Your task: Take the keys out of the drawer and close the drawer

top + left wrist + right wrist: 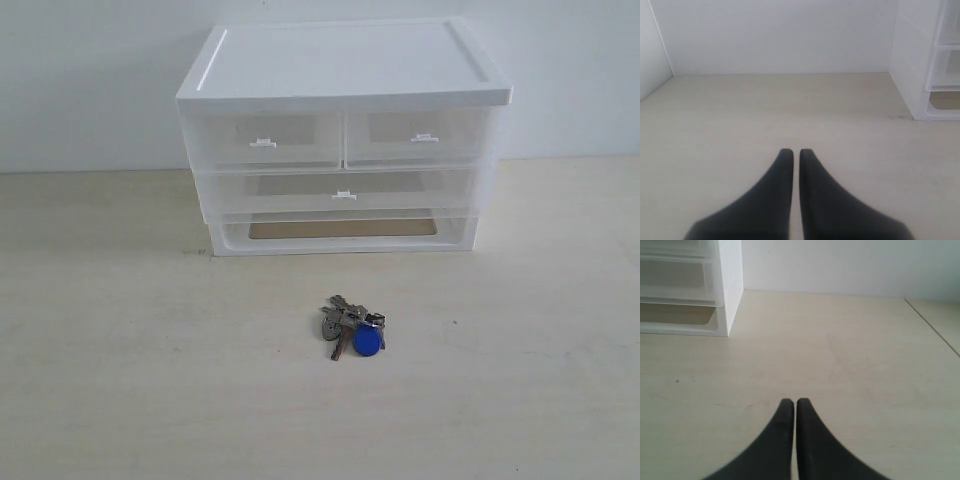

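Note:
The keys (pixel 353 326), a bunch of grey metal keys with a round blue fob, lie on the pale table in front of the white cabinet (pixel 340 70). The drawer (pixel 262 139), the left clear one of the top pair, sits flush in the cabinet with its white tab handle showing. Neither arm shows in the exterior view. My left gripper (pixel 796 151) is shut, empty, well above bare table left of the cabinet. My right gripper (pixel 795 401) is shut, empty, over the table to the right of the cabinet.
The twin right half-width drawer (pixel 418 136) and the full-width drawer (pixel 344 190) below are pushed in. The cabinet's side (pixel 912 75) shows in the left wrist view, and its corner (pixel 731 285) in the right wrist view. A table seam (pixel 935 325) runs nearby.

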